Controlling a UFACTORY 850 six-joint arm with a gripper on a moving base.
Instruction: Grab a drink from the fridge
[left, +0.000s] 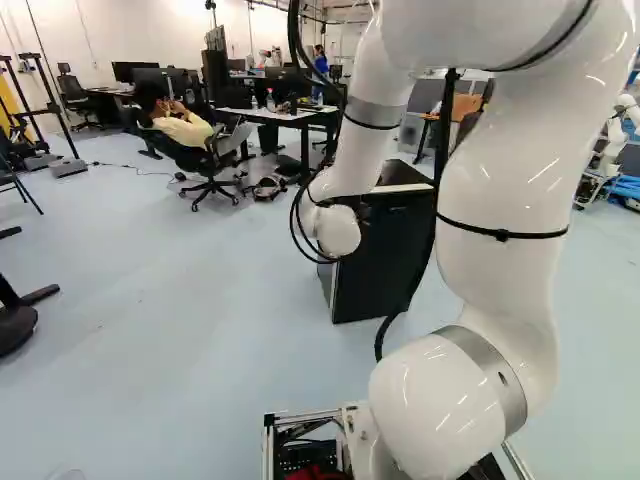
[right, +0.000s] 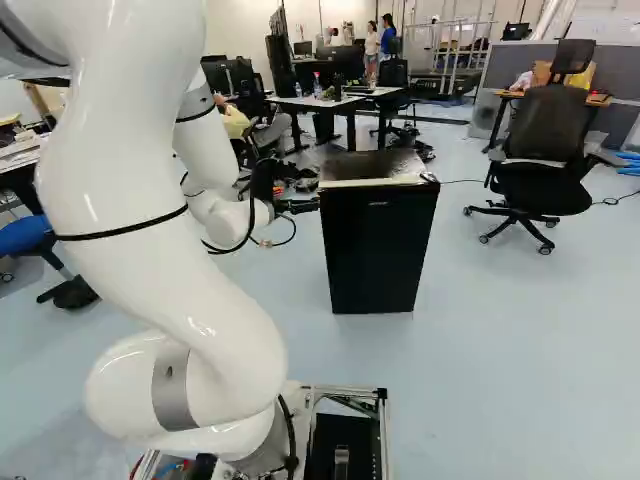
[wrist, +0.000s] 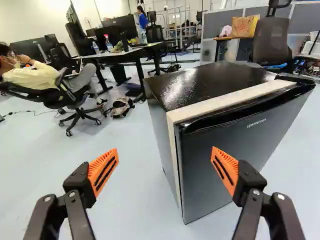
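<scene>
Your pincer (wrist: 165, 150) is spread wide and holds nothing, facing a shut black mini fridge (right: 378, 245) that stands on the pale floor (right: 500, 380); no drink is in sight, so it is presumably behind the door (wrist: 245, 150). You appear to be at the approach step — the door's nearer upright edge shows ahead, between the orange pads (wrist: 104, 160). Next, you likely need to line one finger up with that edge and ease the door open, without shoving the fridge by its corner.
</scene>
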